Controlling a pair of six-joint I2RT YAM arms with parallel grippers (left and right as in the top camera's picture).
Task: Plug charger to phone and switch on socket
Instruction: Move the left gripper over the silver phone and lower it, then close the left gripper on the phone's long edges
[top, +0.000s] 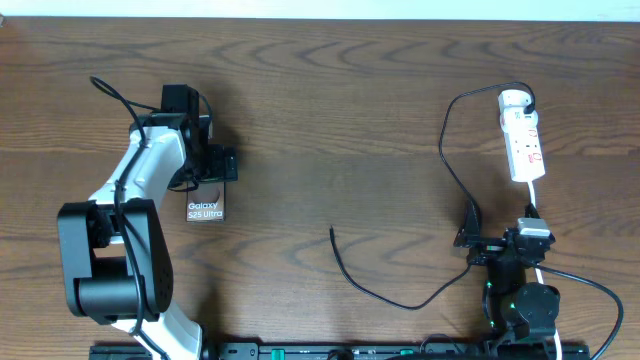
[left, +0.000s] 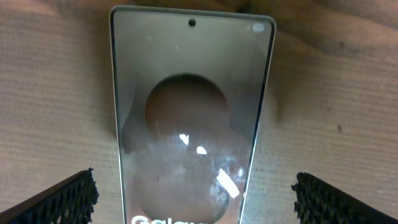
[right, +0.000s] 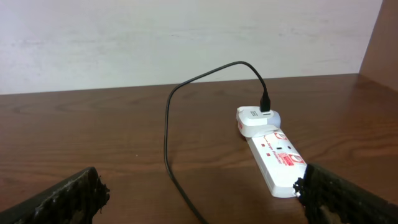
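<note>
The phone (top: 205, 208) lies flat on the table at the left, "Galaxy" lettering up; in the left wrist view (left: 189, 118) it fills the space between my fingers. My left gripper (top: 214, 165) is open, its fingers (left: 193, 199) wide on either side of the phone, not touching it. The white socket strip (top: 524, 140) lies at the far right and shows in the right wrist view (right: 273, 158). The black charger cable (top: 385, 290) runs from its plug in the strip (right: 264, 106) to a free tip (top: 332, 229) at the table's middle. My right gripper (top: 478, 245) is open and empty (right: 199, 199), with the cable lying on the table ahead of it.
The strip's white cord (top: 536, 215) runs down toward the right arm's base (top: 525, 305). The left arm (top: 130, 220) reaches over the table's left side. A pale wall (right: 186, 37) stands behind the table's far edge.
</note>
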